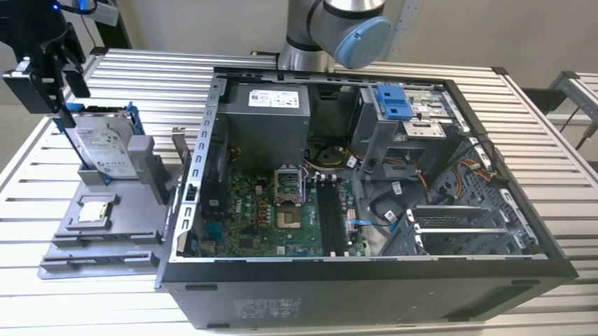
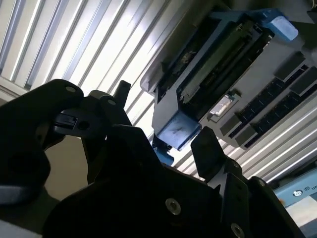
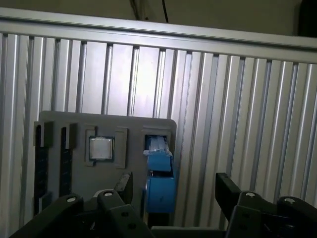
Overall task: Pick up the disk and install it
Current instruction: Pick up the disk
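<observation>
The disk (image 1: 101, 147) stands tilted on edge in a slot of the grey holder (image 1: 117, 227) at the exterior view's left, its white label facing out and blue rails along its sides. My gripper (image 1: 54, 98) hangs just above the disk's upper end. In both wrist views the disk appears edge-on, its blue rail end (image 3: 159, 191) lying between my two black fingers (image 3: 225, 187). The gripper (image 3: 176, 186) is open, fingers spread on either side of the disk (image 2: 213, 59) and apart from it.
The open computer case (image 1: 374, 280) lies on the slatted metal table (image 1: 523, 112), with a bright-blue latch (image 1: 393, 101) on the drive bay at its far side. A small square processor chip (image 3: 101, 148) sits in the holder (image 3: 106, 126) beside the disk. The arm's base (image 1: 341, 28) stands behind the case.
</observation>
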Available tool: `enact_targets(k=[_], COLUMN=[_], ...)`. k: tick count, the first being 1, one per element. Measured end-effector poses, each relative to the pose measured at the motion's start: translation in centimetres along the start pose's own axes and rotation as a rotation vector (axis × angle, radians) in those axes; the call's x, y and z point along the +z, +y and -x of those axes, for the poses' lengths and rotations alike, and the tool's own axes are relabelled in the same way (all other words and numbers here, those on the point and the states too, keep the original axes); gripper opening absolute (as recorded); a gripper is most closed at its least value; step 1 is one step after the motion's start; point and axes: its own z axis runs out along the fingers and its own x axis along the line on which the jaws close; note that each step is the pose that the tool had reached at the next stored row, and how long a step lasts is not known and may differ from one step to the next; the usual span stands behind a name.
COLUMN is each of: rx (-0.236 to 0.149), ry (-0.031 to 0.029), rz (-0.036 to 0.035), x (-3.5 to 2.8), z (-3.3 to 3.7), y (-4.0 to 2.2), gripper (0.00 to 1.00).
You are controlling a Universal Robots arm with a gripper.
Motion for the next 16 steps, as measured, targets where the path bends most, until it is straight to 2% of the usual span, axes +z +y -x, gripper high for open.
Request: enact_targets(k=[11,12,16], rx=[-0.002,-0.003,-0.004], ry=[0.0136,0.0157,0.0184], rz=[-0.0031,-0.0039,-0.0078], x=[2.12,2.47,2.98], z=[0.28,0.29,0.31], y=[0.28,0.30,0.31], gripper=[1.00,1.00,1.00])
